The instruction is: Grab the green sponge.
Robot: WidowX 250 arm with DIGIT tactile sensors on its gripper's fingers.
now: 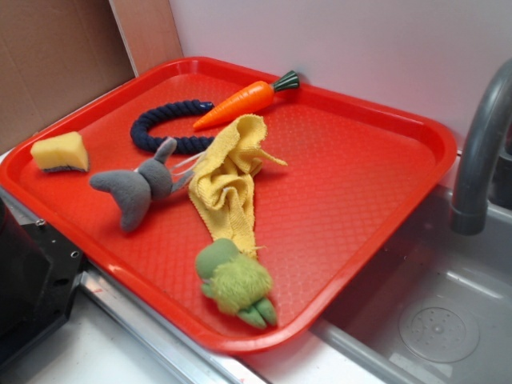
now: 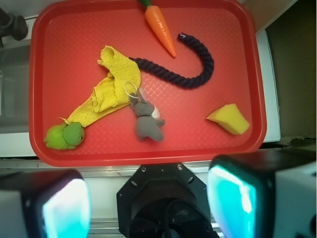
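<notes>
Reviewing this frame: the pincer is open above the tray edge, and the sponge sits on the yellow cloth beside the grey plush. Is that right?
Not quite. The sponge lies alone on the bare red tray, in a corner, apart from the yellow cloth; the grey plush lies between them. The exterior view shows this clearly, and the wrist view agrees. The pincer is indeed open near the tray edge.

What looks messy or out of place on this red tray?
The yellow cloth lies crumpled in a twisted strip, one end over the dark rope, the other touching the green plush. The sponge sits apart in a corner, unobstructed.
</notes>
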